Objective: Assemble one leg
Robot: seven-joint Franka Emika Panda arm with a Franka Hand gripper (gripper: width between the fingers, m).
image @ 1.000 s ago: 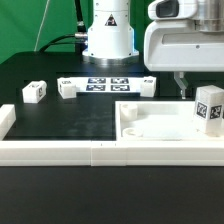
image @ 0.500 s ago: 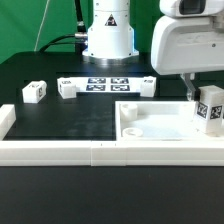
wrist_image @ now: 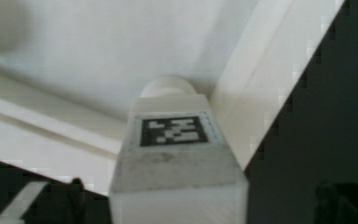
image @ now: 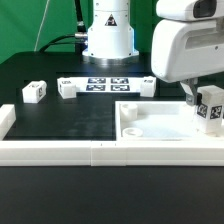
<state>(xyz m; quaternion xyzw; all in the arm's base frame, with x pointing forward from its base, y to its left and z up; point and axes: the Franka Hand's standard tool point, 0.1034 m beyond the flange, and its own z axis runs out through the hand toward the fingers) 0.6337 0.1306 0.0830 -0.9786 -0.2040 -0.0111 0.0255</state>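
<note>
At the exterior view's right, above the black table (image: pixel 60 125) before a green backdrop (image: pixel 30 25), the gripper (image: pixel 198 98), jaws apart, straddles the upright leg (image: pixel 211 108) on the white panel (image: pixel 155 127).

On my feed I count three legs I'm sure of: first leg (image: pixel 35 91), second leg (image: pixel 68 88), third leg (image: pixel 210 108). One more white block (image: pixel 149 83) may be a fourth; it's too small to tell. One recessed panel (image: pixel 160 126), one marker board (image: pixel 105 84), one white rail (image: pixel 60 151), one robot arm (image: pixel 108 30).
</note>
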